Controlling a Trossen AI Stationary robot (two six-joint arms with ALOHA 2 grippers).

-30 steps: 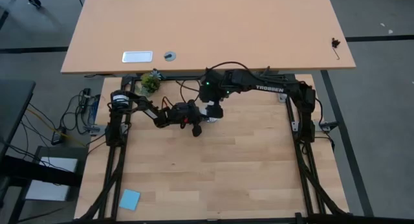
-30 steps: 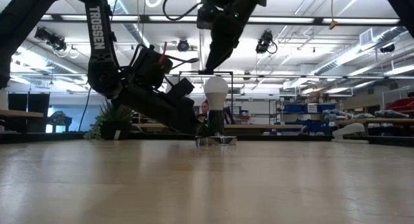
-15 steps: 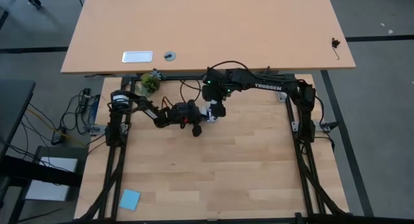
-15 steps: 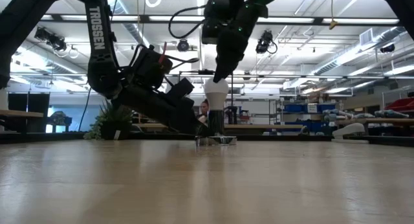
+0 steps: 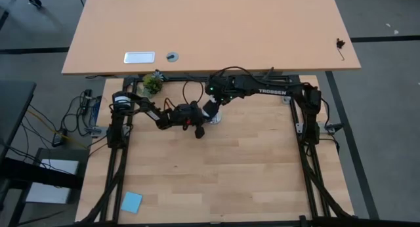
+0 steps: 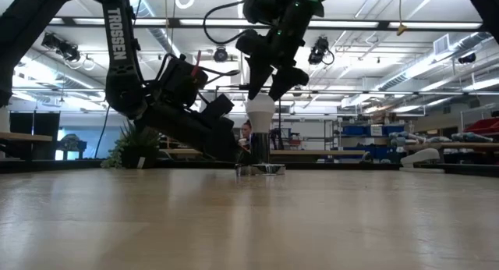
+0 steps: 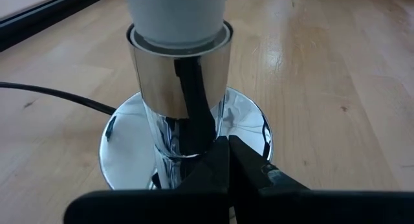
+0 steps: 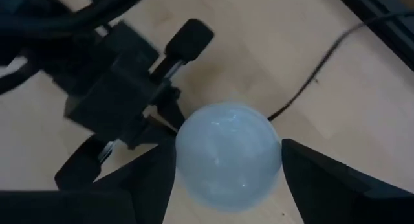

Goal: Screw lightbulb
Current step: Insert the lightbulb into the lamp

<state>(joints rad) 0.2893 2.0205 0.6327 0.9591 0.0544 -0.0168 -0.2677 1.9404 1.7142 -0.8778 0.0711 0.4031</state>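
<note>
The white lightbulb (image 6: 260, 110) stands upright in a chrome socket cylinder (image 7: 180, 75) on a round chrome disc (image 7: 252, 130), at the middle of the table's far part (image 5: 215, 118). My right gripper (image 6: 267, 90) comes down over the bulb's dome (image 8: 226, 156), one finger on each side. My left gripper (image 7: 228, 146) lies low at the socket from the table's left, fingers shut. The bulb's screw base is hidden inside the socket. My left gripper's shut fingertips (image 7: 223, 156) lie on the chrome disc's top right at the foot of the socket stem, slanting down from the table's left. The disc lies flat on the table. My right gripper pinches the bulb's dome between its two fingers (image 8: 145, 179), their inner faces against its opposite sides (image 8: 272, 159). The fingers point down from above. The bulb stands upright in the socket.
The socket's black cord (image 8: 323, 62) runs off over the table behind the bulb. A small green plant (image 5: 152, 84) stands at the far left corner and a blue pad (image 5: 131, 202) lies near the front left. Bare wood stretches toward the near edge.
My right gripper has come down from just above the bulb onto its dome and has turned about its own axis: the fingers showed edge-on in the low view and now show side by side. The bulb, socket and left gripper have stayed in place.
</note>
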